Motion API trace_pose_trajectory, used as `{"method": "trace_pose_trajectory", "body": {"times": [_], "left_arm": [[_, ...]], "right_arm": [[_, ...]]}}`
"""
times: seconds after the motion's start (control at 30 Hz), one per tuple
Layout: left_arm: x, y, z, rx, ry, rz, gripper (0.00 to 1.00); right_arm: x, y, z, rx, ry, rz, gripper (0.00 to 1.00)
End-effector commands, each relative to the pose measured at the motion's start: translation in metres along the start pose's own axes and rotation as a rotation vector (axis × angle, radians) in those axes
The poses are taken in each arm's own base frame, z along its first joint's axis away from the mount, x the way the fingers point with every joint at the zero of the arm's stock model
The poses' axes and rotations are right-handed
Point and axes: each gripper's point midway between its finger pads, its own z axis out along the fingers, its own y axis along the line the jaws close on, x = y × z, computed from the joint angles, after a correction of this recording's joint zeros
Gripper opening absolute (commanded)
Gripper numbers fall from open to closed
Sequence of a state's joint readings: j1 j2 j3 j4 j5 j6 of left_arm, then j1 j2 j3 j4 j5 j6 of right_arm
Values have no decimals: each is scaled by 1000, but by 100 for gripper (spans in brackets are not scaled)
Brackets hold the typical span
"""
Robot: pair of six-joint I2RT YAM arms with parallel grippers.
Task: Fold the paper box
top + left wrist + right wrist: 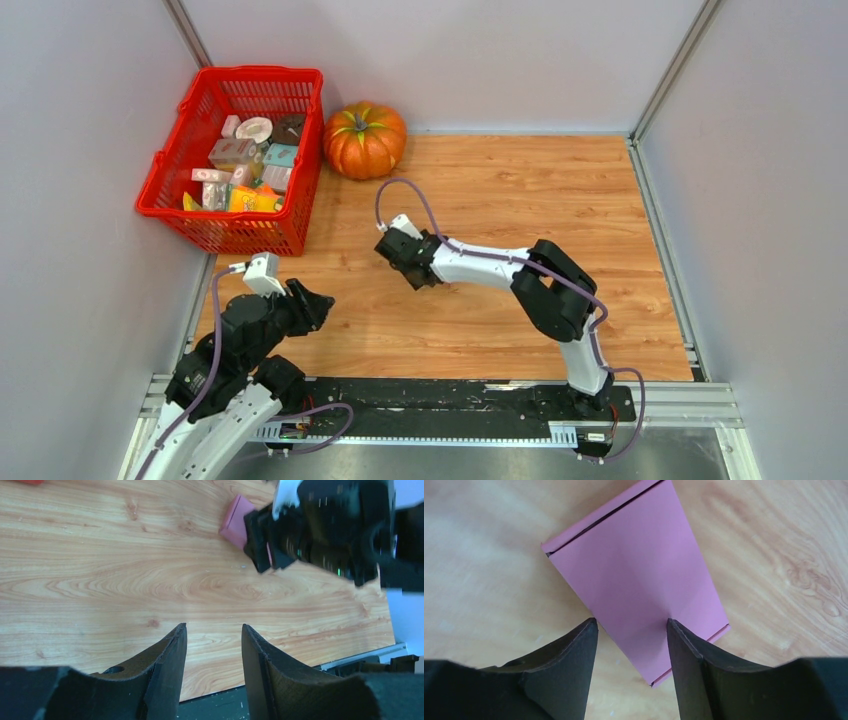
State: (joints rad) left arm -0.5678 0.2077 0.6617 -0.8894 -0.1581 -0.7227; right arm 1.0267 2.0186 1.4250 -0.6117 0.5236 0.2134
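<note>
The paper box [639, 575] is a small pink folded box lying flat on the wooden table, its lid seam showing along one edge. My right gripper [631, 622] holds it by its near end, part shut. In the top view the right gripper [405, 255] hides the box. In the left wrist view a corner of the box [235, 520] sticks out from under the right gripper [265, 550]. My left gripper [214, 630] is open and empty over bare table, to the left of the box; the top view shows it [315, 300] near the front left.
A red basket [290, 235] full of small packages stands at the back left. An orange pumpkin [364, 138] sits beside it at the back. Grey walls close in three sides. The metal rail [450, 400] runs along the near edge.
</note>
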Motion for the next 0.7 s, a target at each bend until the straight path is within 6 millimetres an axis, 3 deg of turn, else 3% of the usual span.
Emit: {"method": "trace_pose_trajectory", "body": {"times": [0.0, 0.07, 0.27, 0.5, 0.53, 0.67], "left_arm": [[-2, -8, 6, 34, 2, 21, 52], [-2, -11, 7, 45, 5, 20, 52], [0, -15, 11, 59, 21, 29, 52], [1, -22, 16, 89, 38, 29, 52], [1, -23, 17, 94, 39, 31, 52], [3, -25, 18, 103, 47, 31, 52]], "right_arm": [[-17, -35, 28, 23, 51, 163, 58], [-23, -58, 45, 45, 78, 240, 58], [-7, -124, 75, 118, 189, 435, 58], [39, -188, 84, 144, 279, 698, 57], [57, -199, 85, 162, 308, 715, 57], [92, -229, 78, 226, 356, 728, 59]]}}
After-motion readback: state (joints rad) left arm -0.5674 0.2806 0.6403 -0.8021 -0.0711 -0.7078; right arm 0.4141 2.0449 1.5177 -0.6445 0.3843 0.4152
